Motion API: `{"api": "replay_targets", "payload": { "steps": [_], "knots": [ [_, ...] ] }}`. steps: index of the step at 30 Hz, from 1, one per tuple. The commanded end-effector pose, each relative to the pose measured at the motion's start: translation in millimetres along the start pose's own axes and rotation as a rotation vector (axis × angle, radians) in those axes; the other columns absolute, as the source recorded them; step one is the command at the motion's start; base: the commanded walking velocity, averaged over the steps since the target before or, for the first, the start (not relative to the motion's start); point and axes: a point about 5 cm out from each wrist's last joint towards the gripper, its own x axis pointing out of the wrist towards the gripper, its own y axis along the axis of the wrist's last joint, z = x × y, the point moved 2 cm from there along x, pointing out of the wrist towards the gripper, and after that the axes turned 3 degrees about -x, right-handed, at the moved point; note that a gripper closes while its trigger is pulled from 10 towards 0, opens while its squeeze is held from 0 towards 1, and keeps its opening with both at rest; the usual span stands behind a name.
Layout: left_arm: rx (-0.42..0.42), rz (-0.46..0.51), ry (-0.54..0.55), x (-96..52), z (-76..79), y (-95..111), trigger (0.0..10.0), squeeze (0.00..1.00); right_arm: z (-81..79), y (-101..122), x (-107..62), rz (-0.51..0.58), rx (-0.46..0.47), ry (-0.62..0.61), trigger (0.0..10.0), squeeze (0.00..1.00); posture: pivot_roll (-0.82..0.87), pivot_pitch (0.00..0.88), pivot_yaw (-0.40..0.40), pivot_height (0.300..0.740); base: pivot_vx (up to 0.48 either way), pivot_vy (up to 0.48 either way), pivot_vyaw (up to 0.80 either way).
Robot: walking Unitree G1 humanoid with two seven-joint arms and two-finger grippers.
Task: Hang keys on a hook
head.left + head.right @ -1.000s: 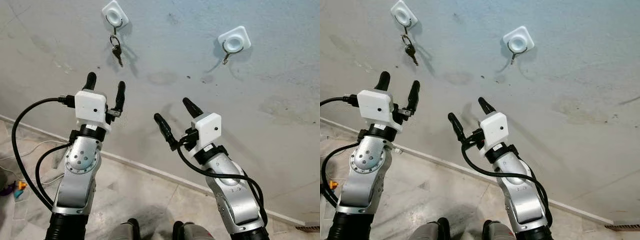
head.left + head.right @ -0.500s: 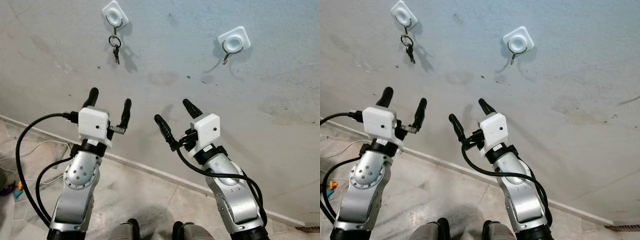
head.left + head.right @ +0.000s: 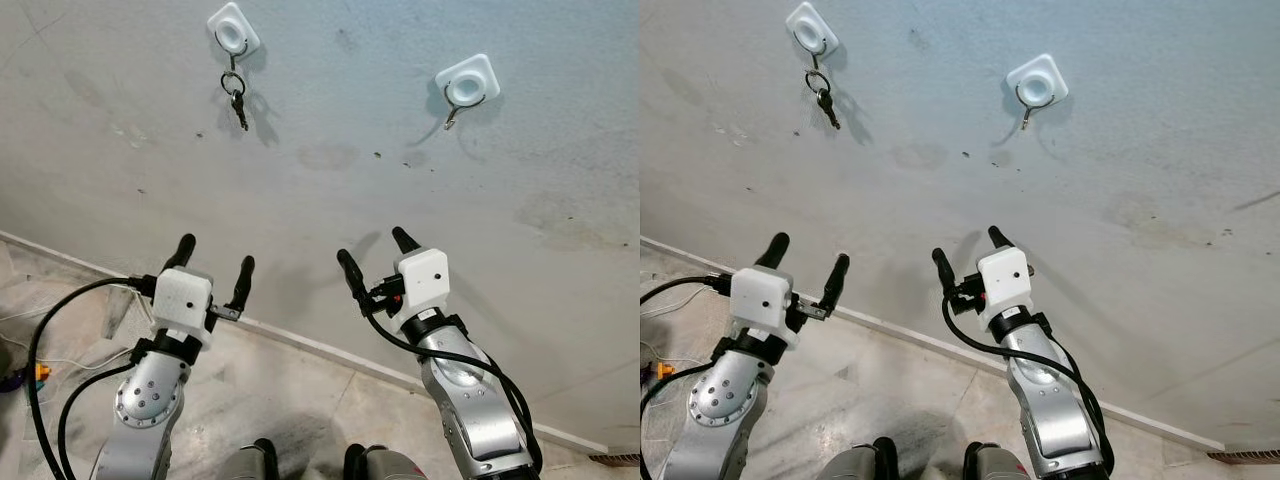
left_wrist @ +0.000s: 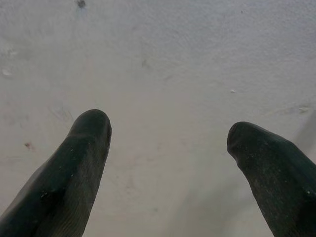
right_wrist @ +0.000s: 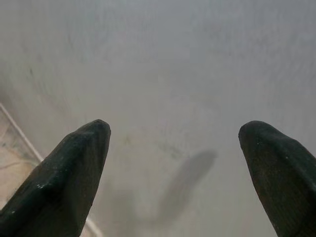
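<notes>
The keys [image 3: 236, 100] hang from the left hook [image 3: 231, 34] on the wall [image 3: 330, 150]; the right hook [image 3: 465, 88] is bare. Both the left gripper [image 3: 213, 262] and right gripper [image 3: 376, 252] are spread wide, holding nothing, well below the hooks. The task looks done.

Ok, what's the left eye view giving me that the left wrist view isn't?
Left eye view: the keys hanging from the left hook, a bare right hook, both arms, the right gripper open, and the floor below. Left wrist view: a close look between the fingertips at the stained plaster. Both: the open left gripper, holding nothing, facing the wall.
</notes>
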Motion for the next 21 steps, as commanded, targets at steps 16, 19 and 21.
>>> {"api": "replay_targets", "payload": {
  "steps": [16, 19, 21],
  "knots": [
    [-0.164, -0.145, 0.044, 11.1, 10.9, -23.7, 10.0, 0.0, 3.7, -17.2, -0.7, -0.077, 0.019, -0.025, 10.0, 0.0, -0.04, 0.156, 0.0, 0.74, 0.0, 0.0, -0.69],
    [-0.187, -0.157, 0.023, 13.4, 11.1, -25.5, 10.0, 0.0, 4.8, -15.9, 0.6, -0.073, 0.022, -0.034, 10.0, 0.0, -0.04, 0.153, 0.006, 0.74, 0.0, 0.0, -0.79],
    [-0.201, -0.157, 0.03, 14.7, 10.9, -24.9, 10.0, 0.0, 5.7, -16.5, 0.4, -0.073, 0.022, -0.039, 10.0, 0.0, -0.04, 0.152, 0.008, 0.74, 0.0, 0.0, -0.79]
  ]
}}
